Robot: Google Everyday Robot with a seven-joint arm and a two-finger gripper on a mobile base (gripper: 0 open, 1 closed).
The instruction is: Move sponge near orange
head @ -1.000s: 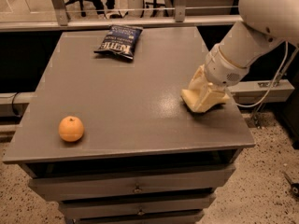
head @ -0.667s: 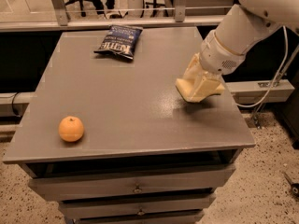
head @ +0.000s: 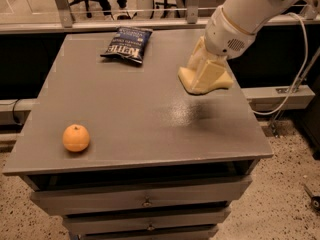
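So the pickup part looks done: the gripper point(head: 206, 70) in the upper right of the frame has its jaws clamped on the sponge point(head: 194, 85), held just above the counter point(head: 125, 109) with its shadow underneath. What's left is basically the whole carry, since the orange point(head: 76, 137) sits way down at the lower left, well apart from it. Only 1 label around, on the dark blue chip bag point(head: 126, 45) at top center, and I think it says "Kettle".
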